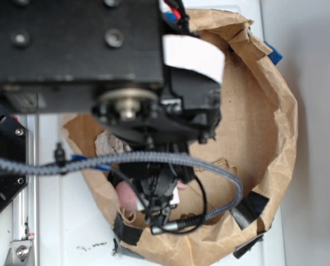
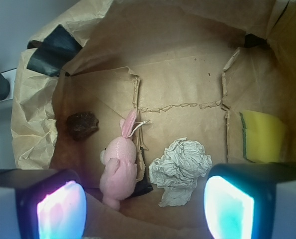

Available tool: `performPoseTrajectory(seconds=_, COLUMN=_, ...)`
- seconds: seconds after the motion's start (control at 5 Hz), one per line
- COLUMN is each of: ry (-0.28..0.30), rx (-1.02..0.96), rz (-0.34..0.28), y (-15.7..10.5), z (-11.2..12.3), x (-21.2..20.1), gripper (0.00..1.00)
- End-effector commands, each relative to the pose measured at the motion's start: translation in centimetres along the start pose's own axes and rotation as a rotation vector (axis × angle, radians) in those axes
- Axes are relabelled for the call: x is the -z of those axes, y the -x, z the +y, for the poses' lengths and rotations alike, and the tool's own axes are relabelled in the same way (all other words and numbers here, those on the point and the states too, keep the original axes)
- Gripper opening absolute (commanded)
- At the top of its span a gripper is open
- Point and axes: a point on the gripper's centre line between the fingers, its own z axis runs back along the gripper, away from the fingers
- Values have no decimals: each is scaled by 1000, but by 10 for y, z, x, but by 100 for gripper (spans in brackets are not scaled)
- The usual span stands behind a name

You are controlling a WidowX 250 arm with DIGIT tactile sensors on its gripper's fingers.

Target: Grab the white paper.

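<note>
The bag (image 2: 187, 74) is brown kraft paper, matt, creased and torn rough along its folds. The white paper (image 2: 181, 169) is a crumpled matt wad, grey in its creases. The bunny (image 2: 119, 167) is soft pink plush. The sponge (image 2: 261, 135) looks like porous yellow foam with a green edge. The gripper (image 2: 145, 204) pads glow glossy and smooth. Black tape (image 2: 53, 50) on the bag has a slight sheen.
</note>
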Motion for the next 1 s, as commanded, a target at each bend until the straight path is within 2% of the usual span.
performPoseTrajectory(seconds=0.0, ry=5, rx=6, rz=-36, y=-2, z=-1, x=-8, gripper=100)
performPoseTrajectory(seconds=0.2, ry=-74, rx=-121, rz=-65, y=-21, z=22, x=33, gripper=100)
performPoseTrajectory(seconds=0.4, ry=-54, rx=-248, rz=-107, y=-12, z=34, x=46, gripper=100)
performPoseTrajectory(seconds=0.6, ry=-22, rx=-309, rz=-79, y=-8, z=39, x=56, gripper=100)
performPoseTrajectory(seconds=0.8, ry=-25, rx=-349, rz=-70, y=3, z=35, x=57, gripper=100)
